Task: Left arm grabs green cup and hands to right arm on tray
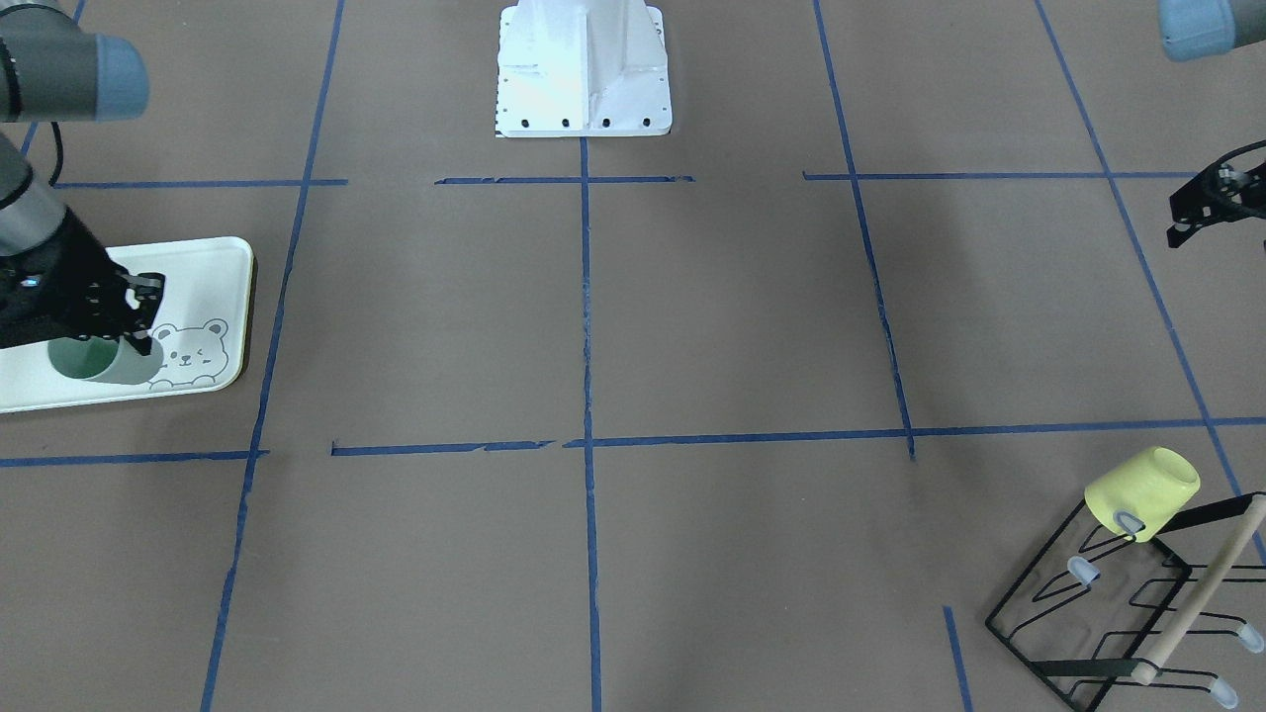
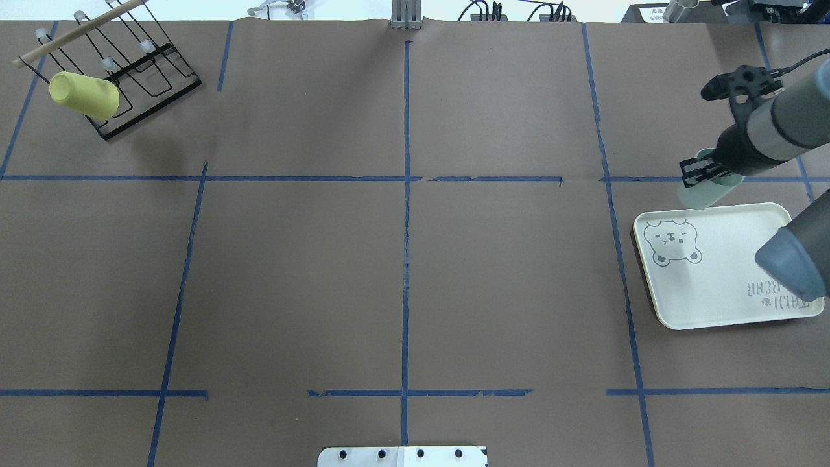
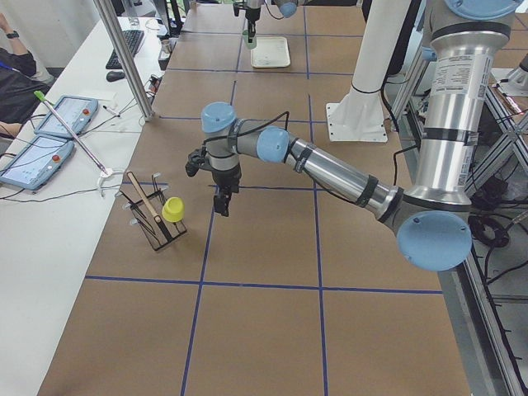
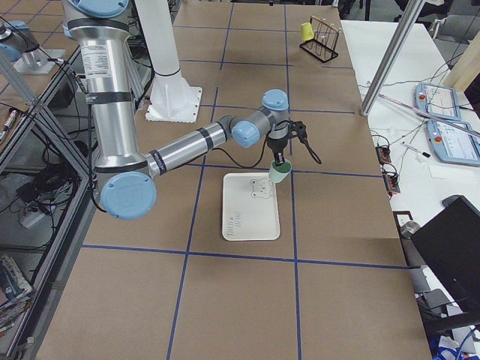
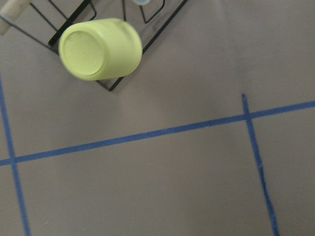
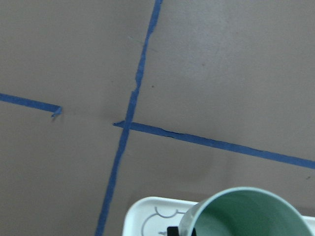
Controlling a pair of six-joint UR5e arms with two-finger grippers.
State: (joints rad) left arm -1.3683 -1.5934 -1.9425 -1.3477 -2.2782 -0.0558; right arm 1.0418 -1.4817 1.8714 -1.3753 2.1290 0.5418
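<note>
The green cup [image 1: 99,362] is tilted, its mouth showing, in my right gripper [image 1: 134,321], which is shut on its rim. It hangs over the bear end of the tray [image 1: 213,262]; I cannot tell if it touches. In the overhead view the cup [image 2: 701,193] sits at the far edge of the tray [image 2: 713,285] under the right gripper [image 2: 703,170]. The right wrist view shows the cup's rim [image 6: 246,211] and a tray corner [image 6: 147,216]. My left gripper [image 3: 221,203] hovers empty beside the rack, only partly seen at the front view's edge [image 1: 1192,213]; it is wide open.
A yellow cup [image 1: 1142,489] hangs upside down on a black wire rack [image 1: 1088,613] with a wooden handle, at the far left corner in the overhead view [image 2: 84,94]. The white robot base [image 1: 584,69] stands at the table's near edge. Blue tape lines cross the brown tabletop.
</note>
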